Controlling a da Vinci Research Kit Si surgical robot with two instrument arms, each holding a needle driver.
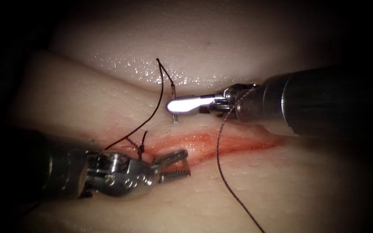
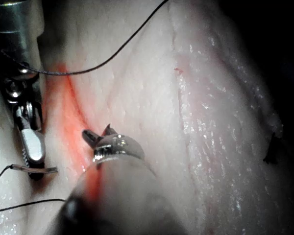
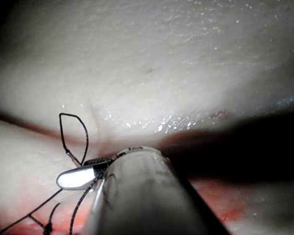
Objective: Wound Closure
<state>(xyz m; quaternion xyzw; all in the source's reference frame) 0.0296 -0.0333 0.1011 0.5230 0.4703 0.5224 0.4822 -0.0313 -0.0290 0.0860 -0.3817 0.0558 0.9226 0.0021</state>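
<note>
Pale tissue (image 1: 109, 99) filled the scene, wet and glistening on the far side, with dark surround at the edges. Its cut (image 1: 221, 144) ran roughly left to right across the middle, lined with red fluid (image 1: 199, 140), and lay open along its right stretch.

At the cut's left end sat a knot (image 1: 141, 150) with a short thread tail standing up from it.

Coming in from the near left, the left tool (image 1: 182, 164) hovered over the cut's left part. Its jaws stood apart, their toothed faces showing, with nothing between them. In the left wrist view the same tool (image 2: 99, 134) pointed at the red line of the cut with its tips spread.

From the right, the right tool (image 1: 182, 105) reached over the tissue on the far side of the cut. Its jaws were closed on the needle (image 1: 174, 114), which crossed them close to the tips; a short bright length stuck out on the near side and a short length on the far side. How much of its curve lay hidden I could not tell, nor which end was which. The needle looked clear of the tissue, held just above it.

Thread (image 1: 152, 116) ran from the needle's far end up into a small loop, then swept down and left toward the knot. Another strand crossed the right tool's wrist, passed over the cut and trailed off near and right.

In the right wrist view the shut tool (image 3: 76, 179) showed with the thread loop (image 3: 73, 132) rising beside it.
</note>
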